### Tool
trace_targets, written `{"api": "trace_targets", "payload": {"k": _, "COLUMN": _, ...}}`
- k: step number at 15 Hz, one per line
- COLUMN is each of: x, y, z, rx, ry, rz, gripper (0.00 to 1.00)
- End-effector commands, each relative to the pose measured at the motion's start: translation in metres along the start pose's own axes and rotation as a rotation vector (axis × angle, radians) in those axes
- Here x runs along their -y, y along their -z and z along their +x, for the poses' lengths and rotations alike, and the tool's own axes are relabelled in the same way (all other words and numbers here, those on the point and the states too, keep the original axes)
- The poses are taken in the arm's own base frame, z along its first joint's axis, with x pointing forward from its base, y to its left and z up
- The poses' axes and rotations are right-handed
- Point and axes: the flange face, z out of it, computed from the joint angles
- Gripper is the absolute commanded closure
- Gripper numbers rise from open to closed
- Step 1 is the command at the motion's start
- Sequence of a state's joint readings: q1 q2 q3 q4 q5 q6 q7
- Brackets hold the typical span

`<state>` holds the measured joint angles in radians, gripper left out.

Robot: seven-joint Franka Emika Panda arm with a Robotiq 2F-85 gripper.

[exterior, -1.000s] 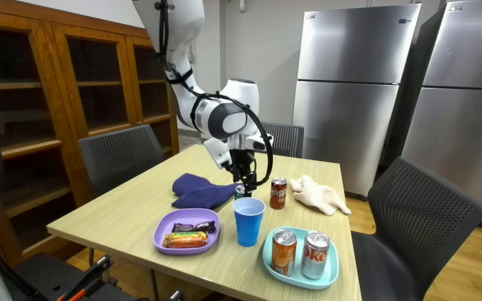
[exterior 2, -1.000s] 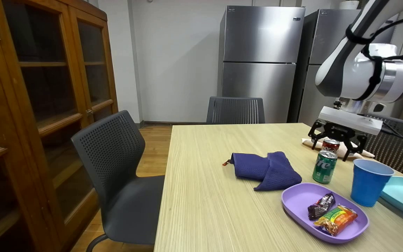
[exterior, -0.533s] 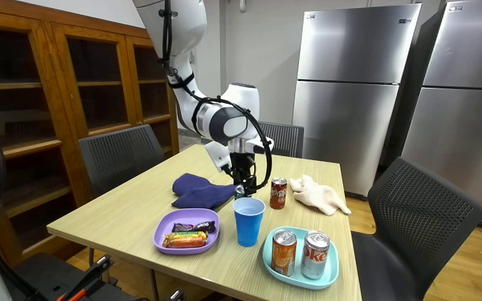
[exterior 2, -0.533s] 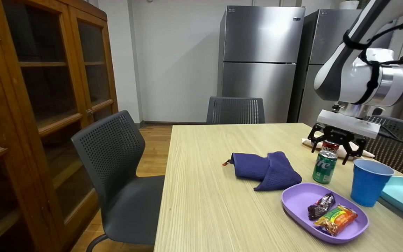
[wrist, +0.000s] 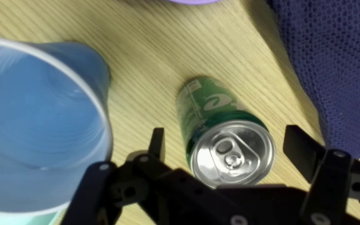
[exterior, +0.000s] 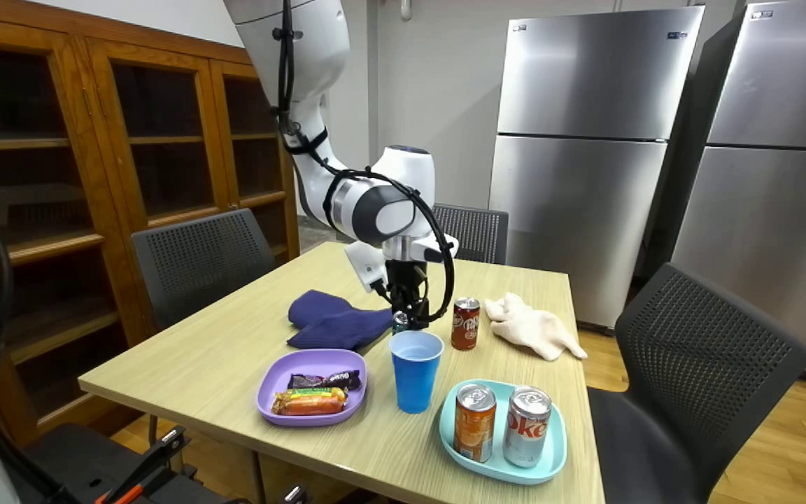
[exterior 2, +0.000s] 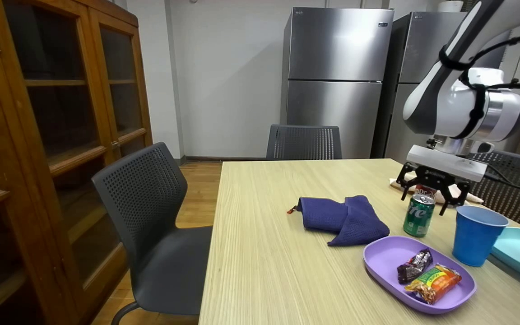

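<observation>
1. Pale wood grain is being shown across the counter (exterior 2: 278, 253), which is being backed by a grey wall (exterior: 438, 91) and 2 steel refrigerators (exterior: 592, 175).
2. Glazed brown cabinets (exterior: 99, 126) are being seen at the side, and dark perforated chairs (exterior: 711, 336) are being ranged around the counter.
3. Over the counter, a white arm (exterior: 403, 168) is being stretched, with black cables (exterior: 286, 66) being strapped along it.
4. Jaws are being held wide apart; in the wrist view a green can (wrist: 225, 134) is being framed between them, with bare counter being shown in the gap at each side.
5. In an exterior view the jaws are being seen just beyond the can's lid (exterior 2: 424, 198); whether that lid is being reached by their tips cannot be told.
6. Upright on the counter, the green can is being flanked by a blue cup (wrist: 39, 115) and a folded navy cloth (exterior 2: 341, 219).
7. On a purple plate (exterior 2: 383, 262) near the cup, 2 wrapped snacks (exterior 2: 434, 284) are being held.
8. On a turquoise plate (exterior: 558, 441) just beside the cup, an orange can (exterior: 475, 423) and a silver can (exterior: 527, 428) are being carried upright.
9. Near the jaws, a dark red can (exterior: 465, 324) is being stood upright, with a crumpled cream cloth (exterior: 532, 327) being spread just beside it.
</observation>
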<state>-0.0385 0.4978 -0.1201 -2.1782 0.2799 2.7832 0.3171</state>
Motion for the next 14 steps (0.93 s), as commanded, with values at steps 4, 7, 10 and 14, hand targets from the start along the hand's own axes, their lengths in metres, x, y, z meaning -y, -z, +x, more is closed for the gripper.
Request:
{"api": "trace_targets", "payload": {"k": 4, "x": 0.0052, "y": 0.0020, "z": 0.0052, "rx": 0.002, "ry": -0.017, "rz": -0.005, "gripper": 0.58}}
{"api": "trace_targets", "payload": {"k": 7, "x": 0.0057, "y": 0.0023, "z": 0.0051, "rx": 0.003, "ry": -0.017, "rz": -0.004, "gripper": 0.61}}
{"api": "trace_targets", "payload": {"k": 10, "x": 0.0059, "y": 0.0028, "z": 0.0054, "rx": 0.002, "ry": -0.019, "rz": -0.003, "gripper": 0.61}}
{"api": "trace_targets", "payload": {"k": 14, "x": 0.0046, "y": 0.0075, "z": 0.0057, "rx": -0.001, "ry": -0.019, "rz": 0.000, "gripper": 0.61}}
